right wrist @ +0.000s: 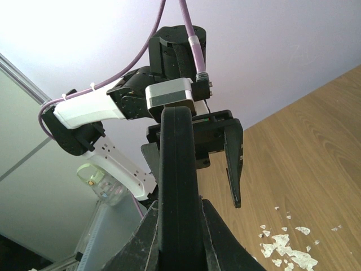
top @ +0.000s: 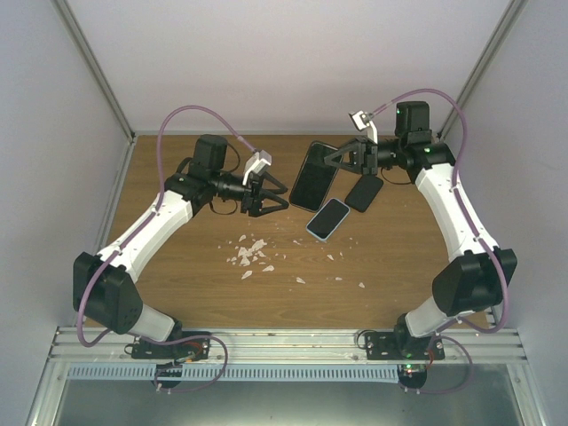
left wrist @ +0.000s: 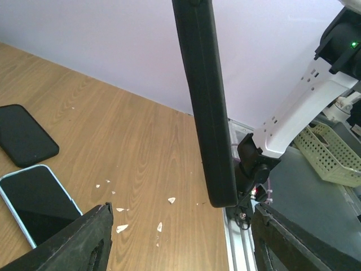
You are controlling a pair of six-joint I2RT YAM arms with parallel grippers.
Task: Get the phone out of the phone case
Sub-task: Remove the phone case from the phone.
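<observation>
A large black phone in its black phone case [top: 312, 177] is held off the table near the back, edge-on in both wrist views [left wrist: 206, 107] [right wrist: 177, 180]. My right gripper [top: 335, 159] [right wrist: 179, 210] is shut on one end of it, with both fingers pressed against its flat faces. My left gripper [top: 284, 197] [left wrist: 180, 240] is open and faces the phone's free end. That end hangs just beyond the gap between the fingers and touches neither one. In the right wrist view, one left finger [right wrist: 234, 164] stands to the right of the phone.
A smaller black phone [top: 364, 192] [left wrist: 22, 135] and a phone with a light blue rim [top: 327, 219] [left wrist: 39, 203] lie flat on the wooden table [top: 177, 293]. White crumbs [top: 251, 254] [left wrist: 121, 228] are scattered mid-table. A pale mesh basket [left wrist: 333, 152] sits off the table's edge.
</observation>
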